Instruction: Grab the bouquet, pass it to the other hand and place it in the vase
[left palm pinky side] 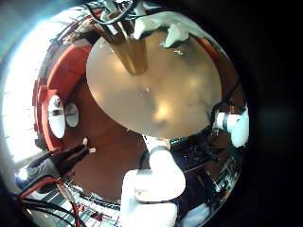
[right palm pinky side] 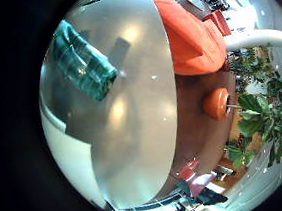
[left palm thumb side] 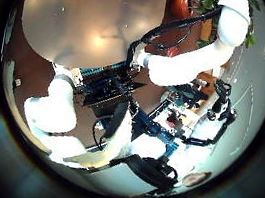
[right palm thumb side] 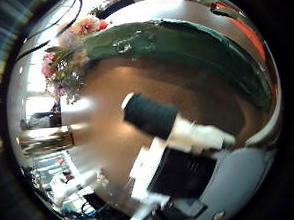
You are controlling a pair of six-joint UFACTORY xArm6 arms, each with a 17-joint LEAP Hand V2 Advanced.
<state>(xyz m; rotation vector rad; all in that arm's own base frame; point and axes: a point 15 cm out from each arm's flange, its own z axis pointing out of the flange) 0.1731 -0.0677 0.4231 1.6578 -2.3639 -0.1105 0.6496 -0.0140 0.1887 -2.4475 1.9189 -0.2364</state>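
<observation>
Left little-finger view, tabletop: you look down on a round tabletop (left palm pinky side: 180, 95) that fills the middle of the picture.
Left little-finger view, vase: the vase (left palm pinky side: 133, 47) stands upright on the tabletop, near its middle, at about 11 o'clock from the tabletop's middle as pictured.
Left little-finger view, left robot hand: only pale parts of the left robot hand (left palm pinky side: 156, 184) reach in from the edge. You cannot tell whether it is released or clenched. No bouquet shows here.
Left thumb view, tabletop: the same round top (left palm thumb side: 84, 21) lies well apart from the palm.
Left thumb view, arm: a white arm (left palm thumb side: 195, 58) crosses beside the tabletop's rim.
Left thumb view, left robot hand: its own parts (left palm thumb side: 54, 112) show at the rim, and their pose stays unclear.
Right little-finger view, bouquet: the bouquet (right palm pinky side: 85, 60) is held up above the tabletop (right palm pinky side: 128, 134), inside the rim, at about 10 o'clock from its middle as pictured.
Right little-finger view, surroundings: a cushioned seat (right palm pinky side: 188, 35) and potted plants (right palm pinky side: 266, 108) stand on the floor beyond the tabletop.
Right thumb view, bouquet: it lies close to the palm, its flowers (right palm thumb side: 73, 44) at one end and the long wrap (right palm thumb side: 183, 48) running away from them.
Right thumb view, right robot hand: the right robot hand (right palm thumb side: 179, 138) is holding the bouquet. One finger (right palm thumb side: 152, 115) stretches out over the tabletop, apart from the wrap.
</observation>
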